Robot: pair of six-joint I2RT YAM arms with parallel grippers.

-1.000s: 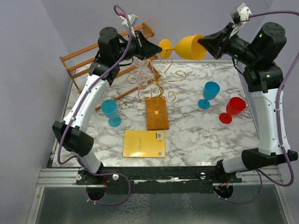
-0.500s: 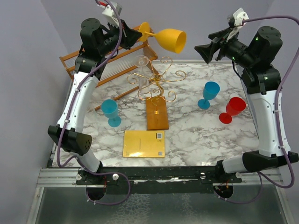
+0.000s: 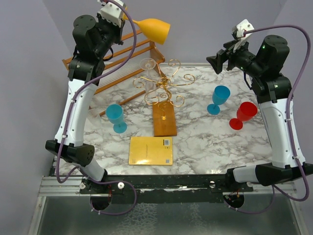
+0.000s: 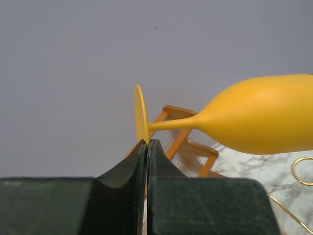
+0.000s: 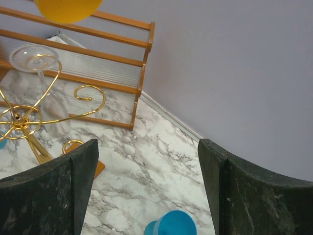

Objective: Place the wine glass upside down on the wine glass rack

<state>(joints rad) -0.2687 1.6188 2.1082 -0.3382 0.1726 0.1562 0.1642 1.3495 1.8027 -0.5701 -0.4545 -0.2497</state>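
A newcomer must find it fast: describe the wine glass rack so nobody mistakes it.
On the marble table, look mid-table, next to the big slatted wooden shelf. The wine glass rack is a central post on a small brown wooden base. Only it is thin gold wire with curled, scrolling arms.

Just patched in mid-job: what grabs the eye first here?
A yellow wine glass is held sideways high over the table's far left, its foot pinched in the left tool. Mid-table stands the gold wire rack with a clear glass hanging upside down. The right tool hangs open and empty, far right.
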